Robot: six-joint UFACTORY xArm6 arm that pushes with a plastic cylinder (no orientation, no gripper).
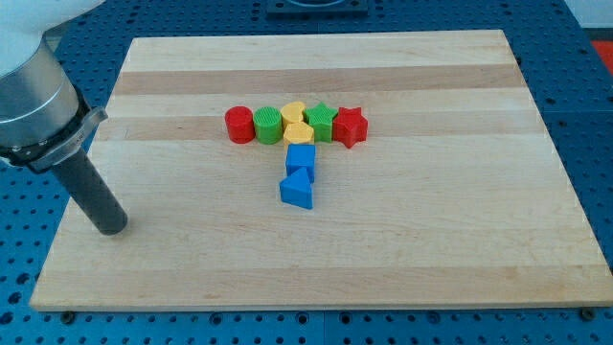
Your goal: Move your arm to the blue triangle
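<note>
The blue triangle (297, 188) lies near the board's middle, just below a blue cube (301, 157) and touching it. My tip (111, 228) is at the view's left on the board, far to the left of the blue triangle and a little lower. The dark rod slants up to the arm's grey body at the top left.
A row above the blue blocks holds a red cylinder (238, 125), a green cylinder (269, 126), two yellow blocks (296, 123), a green star (321, 121) and a red star (351, 126). The wooden board (460, 240) lies on a blue perforated table.
</note>
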